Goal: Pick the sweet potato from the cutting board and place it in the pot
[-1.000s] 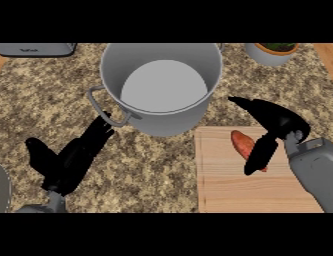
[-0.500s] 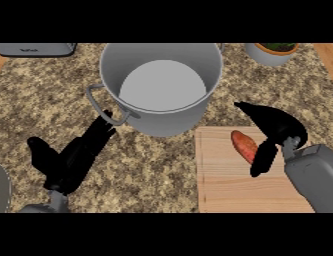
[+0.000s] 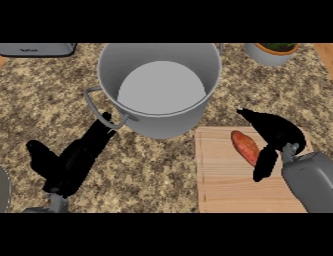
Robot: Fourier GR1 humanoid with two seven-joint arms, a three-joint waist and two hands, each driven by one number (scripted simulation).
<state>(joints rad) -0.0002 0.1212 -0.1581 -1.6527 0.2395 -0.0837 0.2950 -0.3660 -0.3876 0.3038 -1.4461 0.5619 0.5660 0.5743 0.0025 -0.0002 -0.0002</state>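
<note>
The right hand (image 3: 278, 134) was moved a little nearer, so the sweet potato (image 3: 246, 147) was uncovered.

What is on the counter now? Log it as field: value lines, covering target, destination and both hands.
target: sweet potato, lying on the cutting board
destination: pot, behind the board to its left, nothing visible inside
right hand: open, at the sweet potato's right side, not closed on it
left hand: open, fingertips near the pot's handle
background: potted plant
</note>
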